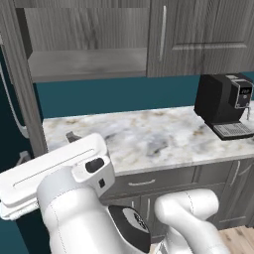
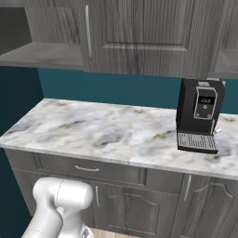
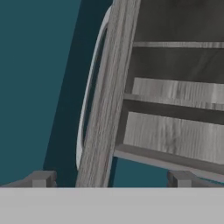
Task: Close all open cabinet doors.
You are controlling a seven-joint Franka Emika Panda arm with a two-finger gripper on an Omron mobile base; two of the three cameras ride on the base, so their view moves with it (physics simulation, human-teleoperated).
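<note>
One tall dark grey cabinet door (image 3: 106, 100) stands open and I see it edge-on, its slim silver handle (image 3: 89, 87) on its left face. My gripper (image 3: 111, 179) is open just below that edge, one fingertip (image 3: 41, 178) to each side of it, touching nothing. To the right lie the open cabinet's shelves (image 3: 175, 135). From the left base, the same open door (image 1: 20, 74) rises at the far left beside the bare cabinet interior (image 1: 87, 59), with my gripper (image 1: 47, 148) low beside it. A closed door (image 1: 198, 34) (image 2: 139, 32) hangs to the right.
A black coffee machine (image 1: 225, 104) (image 2: 199, 116) stands on the marble counter (image 1: 144, 136) (image 2: 102, 130) at the right. Drawers and base-cabinet doors (image 2: 125, 200) run below. At the far right, a shelf-like opening (image 2: 228, 60) shows in the wall cabinets.
</note>
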